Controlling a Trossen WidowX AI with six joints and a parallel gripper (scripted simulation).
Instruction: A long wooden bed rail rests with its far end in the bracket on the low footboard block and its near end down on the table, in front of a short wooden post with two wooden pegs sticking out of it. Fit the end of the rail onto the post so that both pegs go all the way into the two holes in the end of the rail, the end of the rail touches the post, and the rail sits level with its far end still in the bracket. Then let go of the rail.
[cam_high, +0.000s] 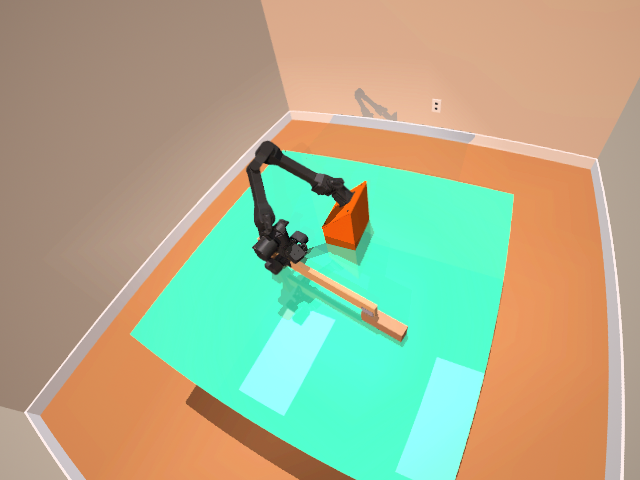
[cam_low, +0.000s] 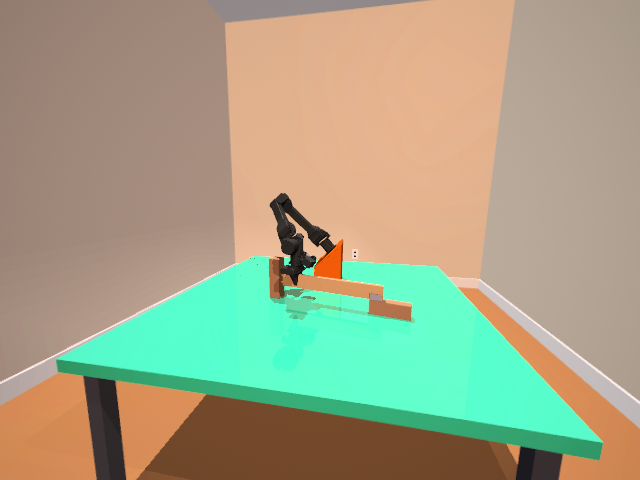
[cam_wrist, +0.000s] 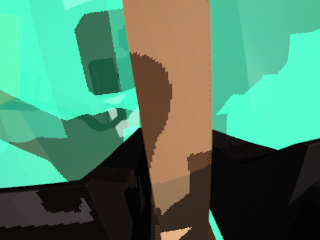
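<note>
The long rail (cam_high: 336, 286) (cam_low: 336, 287) (cam_wrist: 175, 30) is raised above the table and looks about level. Its far end sits in the grey bracket (cam_high: 368, 312) (cam_low: 375, 297) on the low footboard block (cam_high: 391, 326) (cam_low: 393, 309). My gripper (cam_high: 287, 259) (cam_low: 295, 280) (cam_wrist: 163, 131) is shut on the rail near its near end, with a finger on each side. The upright post (cam_low: 275, 279) stands right at that end in the exterior view, and the two appear to meet. The pegs, the holes and any small gap are hidden; the arm mostly covers the post in the top view.
An orange wedge-shaped stand (cam_high: 346, 227) (cam_low: 330, 263) carries the arm's base behind the rail. The arm arches over from it to the post. The green table (cam_high: 206, 320) (cam_low: 232, 361) bears everything; pale light patches and shadows lie on it.
</note>
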